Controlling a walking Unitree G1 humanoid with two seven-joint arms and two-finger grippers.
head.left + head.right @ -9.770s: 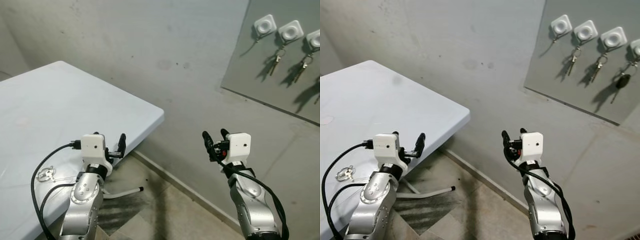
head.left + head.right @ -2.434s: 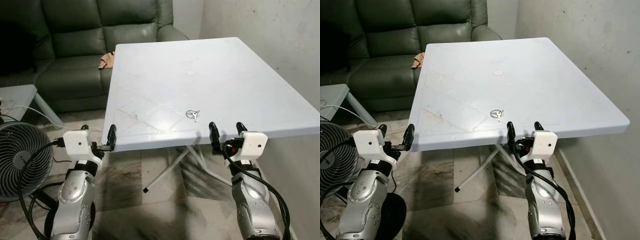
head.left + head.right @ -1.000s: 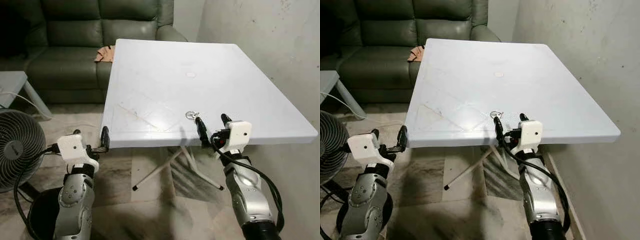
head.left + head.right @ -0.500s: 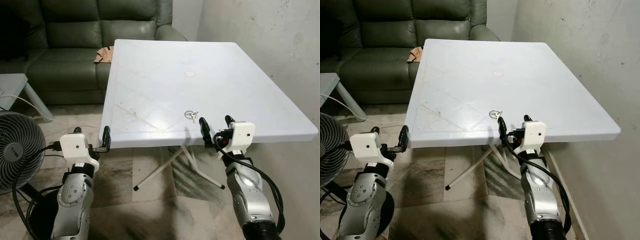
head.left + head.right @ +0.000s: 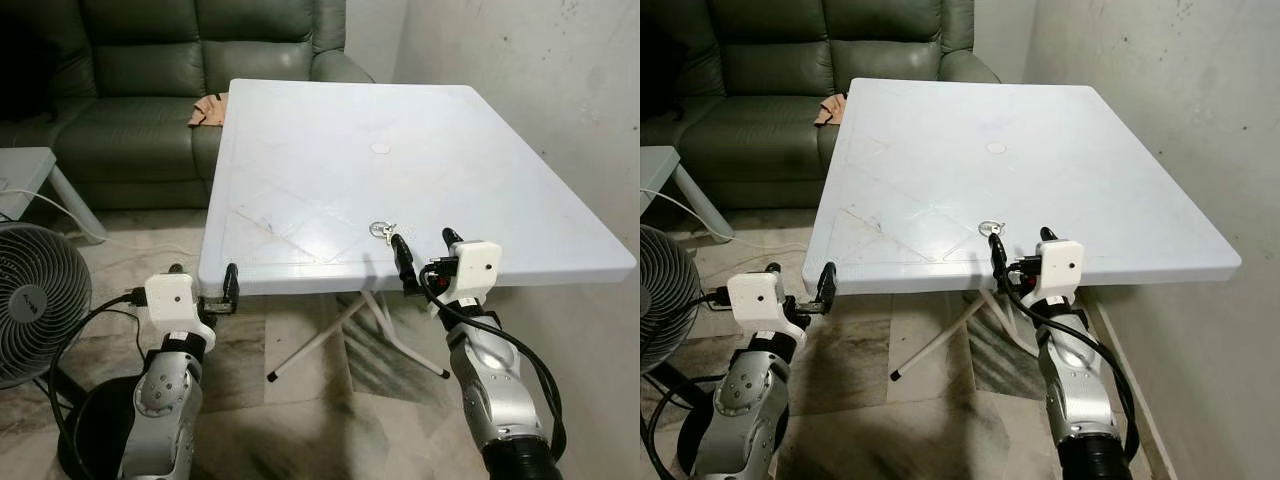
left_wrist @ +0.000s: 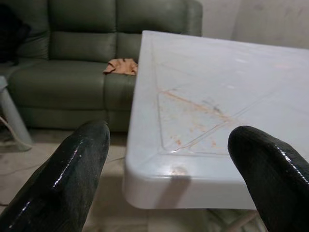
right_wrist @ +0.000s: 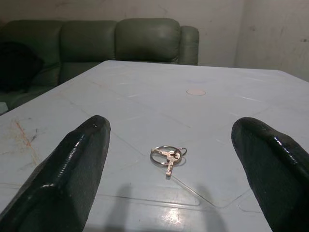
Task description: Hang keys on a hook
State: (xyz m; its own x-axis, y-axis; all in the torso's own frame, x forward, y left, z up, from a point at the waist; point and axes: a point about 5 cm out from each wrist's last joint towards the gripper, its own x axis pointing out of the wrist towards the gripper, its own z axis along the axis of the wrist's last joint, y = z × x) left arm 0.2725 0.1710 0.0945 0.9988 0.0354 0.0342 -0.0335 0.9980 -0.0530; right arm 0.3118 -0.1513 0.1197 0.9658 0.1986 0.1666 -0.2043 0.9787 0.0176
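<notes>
We see a dark green sofa [image 5: 150, 60] along the far wall, and in front of it the white table [image 5: 470, 140] that stands beside a grey wall [image 5: 560, 90]. A round fan [image 5: 35, 300] sits on the floor to our left. Our left claw [image 5: 210, 295] hovers at the table's near left corner, its two black fingers [image 6: 72, 179] spread wide apart with nothing between them. Our right claw [image 5: 425, 255] is raised at the near edge of the table, its fingers [image 7: 72, 169] also wide open and holding nothing. The keys [image 7: 167, 156], a small ring with a key on it, lie flat on the table near that edge, just beyond the right claw and untouched. A small brown cloth [image 5: 208, 108] rests on the sofa seat.
</notes>
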